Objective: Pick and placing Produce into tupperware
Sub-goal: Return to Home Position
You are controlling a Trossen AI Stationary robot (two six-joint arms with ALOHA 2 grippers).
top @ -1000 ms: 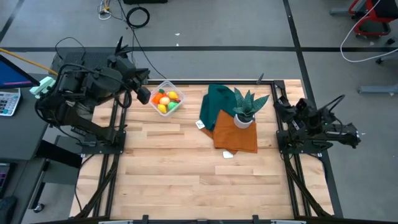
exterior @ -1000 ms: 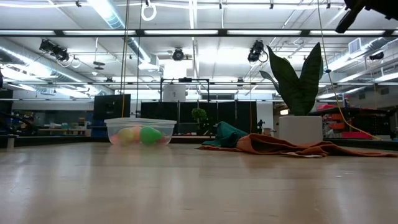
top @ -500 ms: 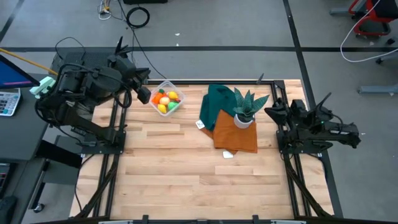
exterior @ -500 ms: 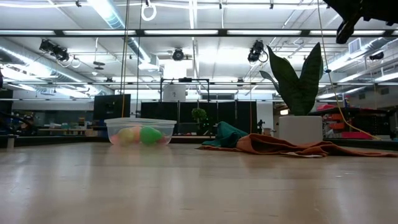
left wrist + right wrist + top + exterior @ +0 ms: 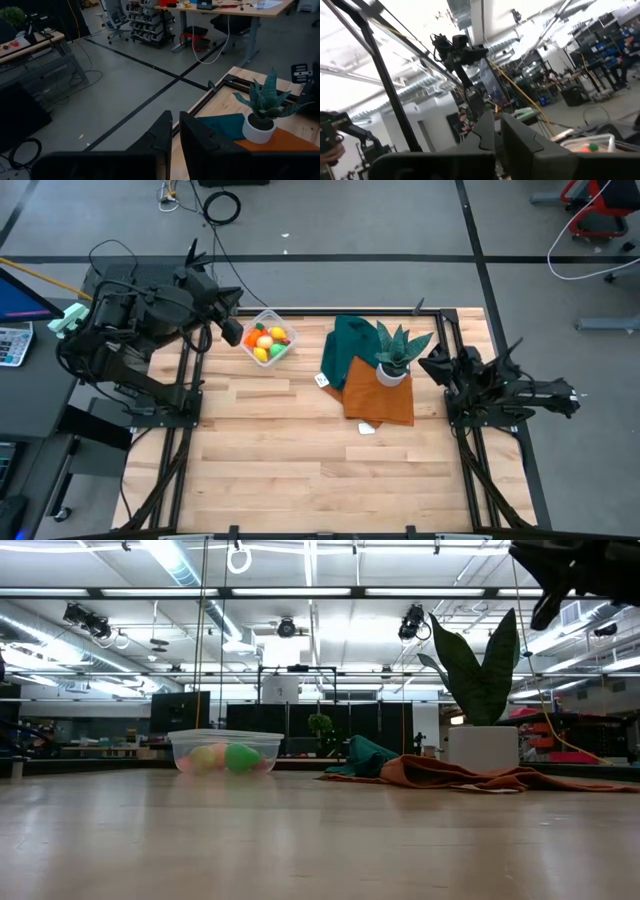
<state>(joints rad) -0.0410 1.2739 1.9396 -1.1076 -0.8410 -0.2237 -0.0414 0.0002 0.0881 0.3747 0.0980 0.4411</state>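
the left end effector (image 5: 229,331) hangs just beside the left edge of the small clear squarish plastic tupperware (image 5: 265,750), above the far left part of the wooden tabletop (image 5: 300,455). its wrist view shows the dark fingers (image 5: 161,136) pressed nearly together, clenched on nothing. the toy produce (image 5: 266,341) lies piled inside the tupperware: yellow, orange, green and a speck of red show from above. no loose fruit shows anywhere on the wood, so the filling looks done.

further right lie a teal cloth (image 5: 350,343) and an orange cloth (image 5: 388,405), with the spiky green plant in its white pot (image 5: 392,362) on them, none of it part of the job.

the right end effector (image 5: 433,364) hovers raised near the right rail, just beside the plant, its fingers (image 5: 520,141) likewise clenched and empty. what is left, by my reading, is only for both arms to fold back to rest.
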